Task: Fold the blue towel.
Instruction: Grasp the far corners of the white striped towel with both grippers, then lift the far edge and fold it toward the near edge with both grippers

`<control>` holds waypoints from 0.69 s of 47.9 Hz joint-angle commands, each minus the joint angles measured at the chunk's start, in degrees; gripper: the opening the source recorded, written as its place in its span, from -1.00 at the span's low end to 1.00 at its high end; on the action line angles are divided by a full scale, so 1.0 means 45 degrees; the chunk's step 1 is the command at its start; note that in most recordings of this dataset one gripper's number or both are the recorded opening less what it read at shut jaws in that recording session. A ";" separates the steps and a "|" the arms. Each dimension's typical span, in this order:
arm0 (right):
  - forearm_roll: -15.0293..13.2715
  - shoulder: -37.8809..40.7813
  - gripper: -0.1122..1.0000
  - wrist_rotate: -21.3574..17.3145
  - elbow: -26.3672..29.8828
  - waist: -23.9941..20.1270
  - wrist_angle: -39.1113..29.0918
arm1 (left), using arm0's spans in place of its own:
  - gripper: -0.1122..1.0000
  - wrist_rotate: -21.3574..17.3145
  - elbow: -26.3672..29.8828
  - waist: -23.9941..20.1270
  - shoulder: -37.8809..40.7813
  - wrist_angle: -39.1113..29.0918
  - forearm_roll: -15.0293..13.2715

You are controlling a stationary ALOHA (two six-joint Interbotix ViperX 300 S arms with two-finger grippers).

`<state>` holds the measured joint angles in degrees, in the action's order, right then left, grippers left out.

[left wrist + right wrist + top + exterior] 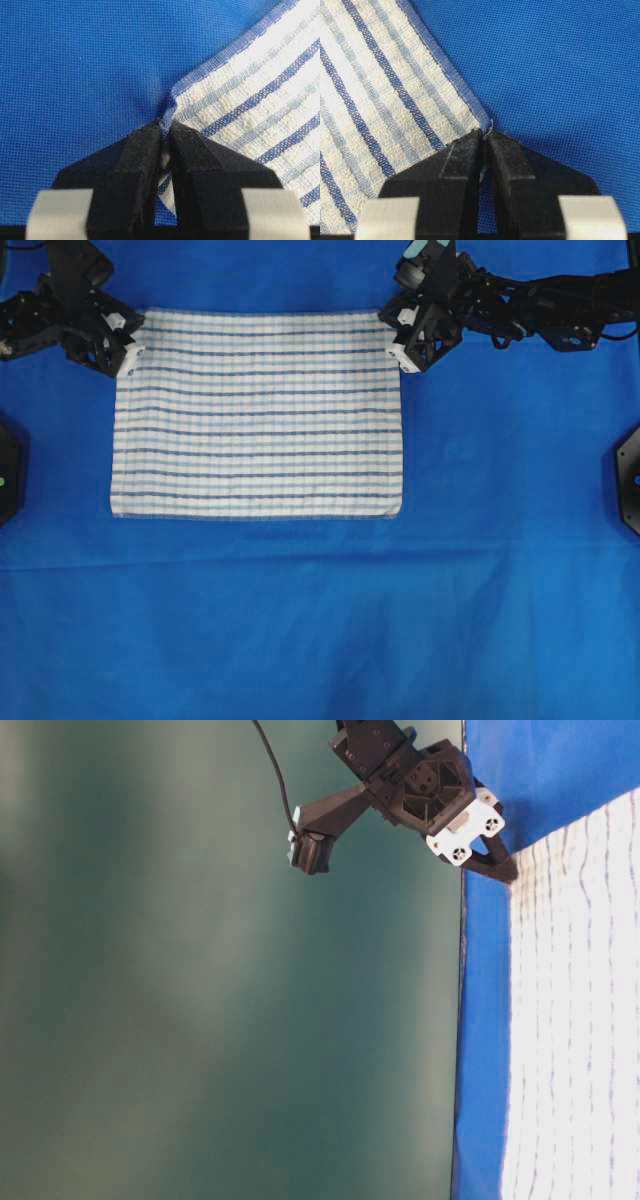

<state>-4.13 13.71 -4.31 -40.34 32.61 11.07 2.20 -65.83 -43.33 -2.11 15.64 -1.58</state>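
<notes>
Left wrist view showed my left gripper [165, 131] pinched tight on one top corner of the blue-striped white towel [260, 95], cloth bunched between the black fingers [137, 165]. My right gripper [484, 134] was likewise clamped on the towel's other top corner, jaws nearly touching. The towel lay flat and unfolded on the blue sheet [320, 630], its lower edge and both lower corners free. Below the towel the sheet ran wide and bare; beside it, a dark mount [8, 480] stood at each side margin.
</notes>
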 commanded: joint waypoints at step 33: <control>0.0000 -0.1738 -0.70 -0.0020 -0.0137 0.0020 -0.0195 | -0.76 -0.0430 0.0020 0.0273 -0.3066 -0.1641 0.0039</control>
<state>-4.13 7.47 -4.31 -41.40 32.61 10.02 0.18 -66.09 -42.28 -15.21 8.44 -1.49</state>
